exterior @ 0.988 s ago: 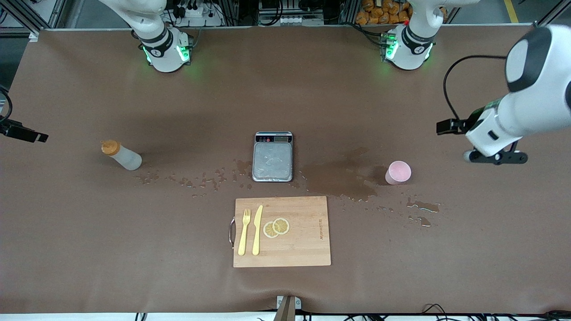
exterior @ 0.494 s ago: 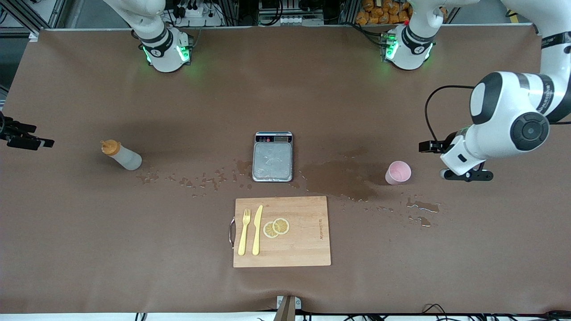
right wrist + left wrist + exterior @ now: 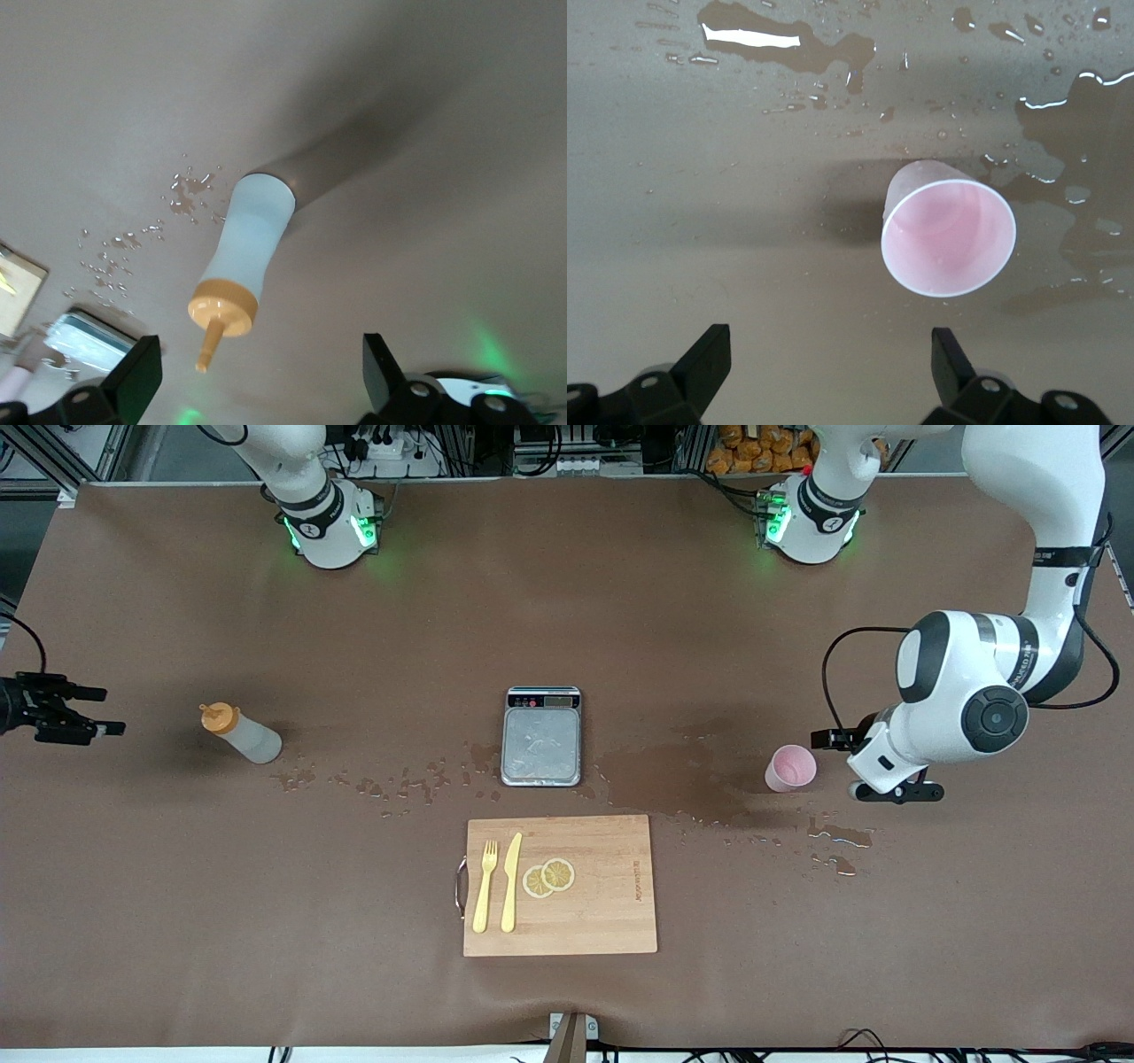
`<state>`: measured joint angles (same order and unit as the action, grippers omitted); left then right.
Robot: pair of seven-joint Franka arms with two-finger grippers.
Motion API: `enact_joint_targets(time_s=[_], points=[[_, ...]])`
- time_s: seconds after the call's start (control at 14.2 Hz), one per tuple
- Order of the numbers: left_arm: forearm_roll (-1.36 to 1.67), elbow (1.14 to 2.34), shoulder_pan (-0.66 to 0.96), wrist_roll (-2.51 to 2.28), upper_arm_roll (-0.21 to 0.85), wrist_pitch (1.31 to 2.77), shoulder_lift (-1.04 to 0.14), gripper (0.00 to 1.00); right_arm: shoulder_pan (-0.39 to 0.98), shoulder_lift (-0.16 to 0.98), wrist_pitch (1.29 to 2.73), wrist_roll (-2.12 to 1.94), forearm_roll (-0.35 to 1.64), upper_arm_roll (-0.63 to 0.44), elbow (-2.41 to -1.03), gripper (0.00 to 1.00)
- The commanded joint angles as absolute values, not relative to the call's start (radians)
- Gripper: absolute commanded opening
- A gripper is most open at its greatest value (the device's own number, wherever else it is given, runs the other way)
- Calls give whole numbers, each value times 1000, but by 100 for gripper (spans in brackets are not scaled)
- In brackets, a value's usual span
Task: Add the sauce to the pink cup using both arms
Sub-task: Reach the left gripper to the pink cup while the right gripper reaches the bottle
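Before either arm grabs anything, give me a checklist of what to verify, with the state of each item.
1. Left gripper open wide enough for the cup: ok, both fingers stand apart.
2. Left gripper lined up with the cup: not ok, in the left wrist view the cup sits off centre, toward one finger.
3. Cup upright, mouth up: ok. It stands on the wet cloth; the grip may slip.
4. Right gripper open for the sauce: ok, its fingers are spread in the right wrist view.
5. Right gripper at the sauce: not ok, it hangs at the table's edge, apart from the bottle.
6. Sauce upright, cap on: ok.
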<state>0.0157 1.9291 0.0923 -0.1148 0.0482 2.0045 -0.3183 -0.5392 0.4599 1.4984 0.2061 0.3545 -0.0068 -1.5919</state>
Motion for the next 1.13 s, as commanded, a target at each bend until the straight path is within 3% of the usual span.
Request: enact_joint_targets(time_s=[0.0,0.35,0.49,1.06], points=[[-3,1948,91,-137,52,2052,-314,100,-580,550,1453,299,425,9,-1548,100],[8,1991,86,-137,54,2137,-325,100,-627,681,1427,385,598,9,-1519,100],[9,2035,77,-137,57,2224,-327,100,-621,721,1430,408,606,9,-1519,100],[52,2043,91,-137,60,2304,-388,100,-626,827,1425,440,672,11,-1517,100]])
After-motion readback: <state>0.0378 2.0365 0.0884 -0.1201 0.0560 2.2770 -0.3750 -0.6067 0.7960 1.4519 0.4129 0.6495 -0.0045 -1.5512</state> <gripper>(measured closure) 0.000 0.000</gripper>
